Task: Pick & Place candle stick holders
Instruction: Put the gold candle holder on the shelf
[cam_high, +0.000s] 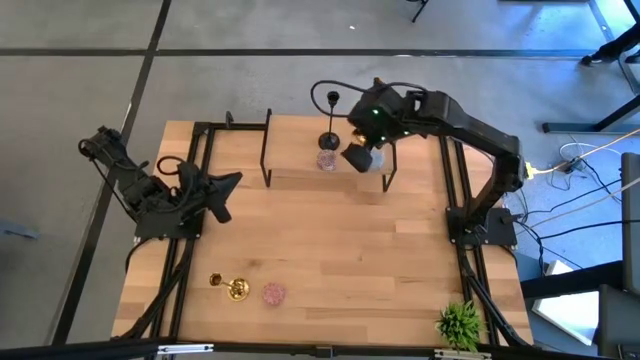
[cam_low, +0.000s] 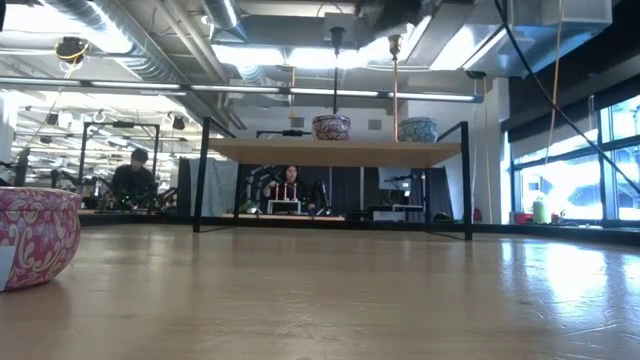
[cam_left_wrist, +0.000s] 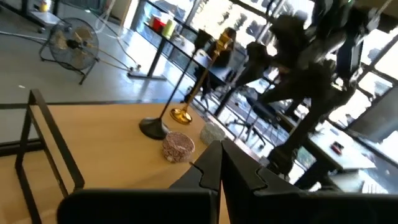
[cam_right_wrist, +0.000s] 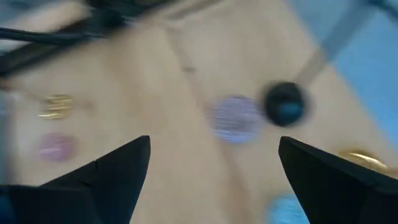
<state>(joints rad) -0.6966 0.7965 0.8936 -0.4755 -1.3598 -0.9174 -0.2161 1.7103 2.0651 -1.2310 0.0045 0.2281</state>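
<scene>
Bare table middle; holders crowd the shelf.

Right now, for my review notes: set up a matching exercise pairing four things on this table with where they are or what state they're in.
Things:
1. pink holder
2. black stick
3. left gripper
4. plant

Places or states:
A. shut, at the table's left side
B. on the raised shelf at the far edge
C. at the near right corner
D. on the tabletop near the front, beside a gold stick

Pairs: 1-D, 2-B, 3-A, 4-C
</scene>
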